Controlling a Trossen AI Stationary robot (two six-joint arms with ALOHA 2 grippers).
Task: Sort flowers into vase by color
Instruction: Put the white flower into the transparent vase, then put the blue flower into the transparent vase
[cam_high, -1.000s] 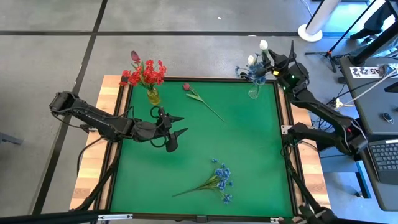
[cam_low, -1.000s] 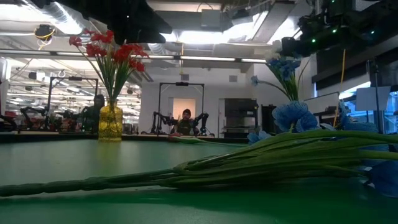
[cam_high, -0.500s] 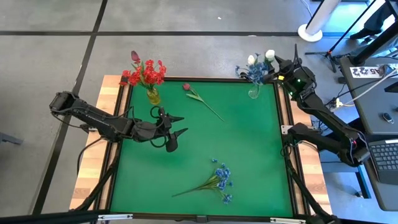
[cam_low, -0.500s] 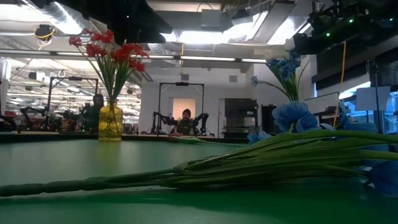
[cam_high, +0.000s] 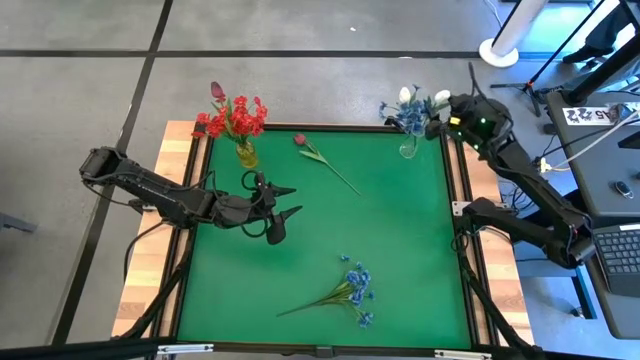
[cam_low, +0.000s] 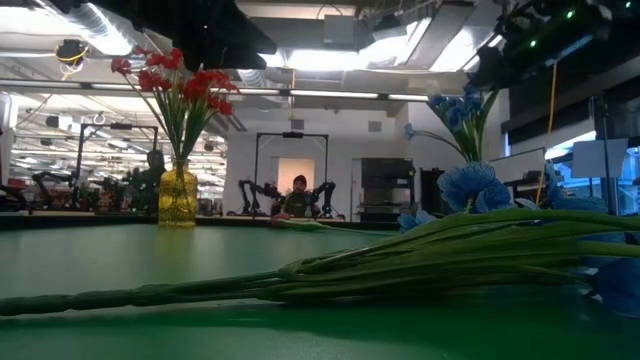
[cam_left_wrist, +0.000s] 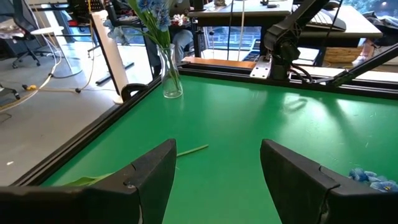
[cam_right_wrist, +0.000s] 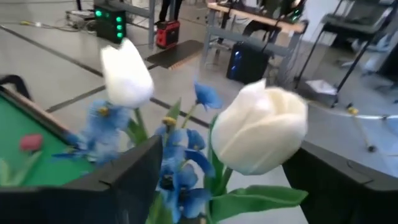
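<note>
I had the right gripper (cam_high: 447, 107) open by a white tulip (cam_right_wrist: 258, 130), its bud just beside the clear vase (cam_high: 408, 147) of blue flowers (cam_high: 410, 118), stem running down into the vase. The left gripper (cam_high: 288, 214) hung open mid-table, far off.

Even overhead light; the white tulip bud (cam_right_wrist: 260, 127) is blurred, the low view dim.

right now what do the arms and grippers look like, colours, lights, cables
Both arms are black, jointed and slender. The left gripper ends in two dark tapered fingers, matte and wedge-shaped in its wrist view. The right gripper sits ahead of a wrist block lit by small green lights. Black cables run beside the right arm's base.
</note>
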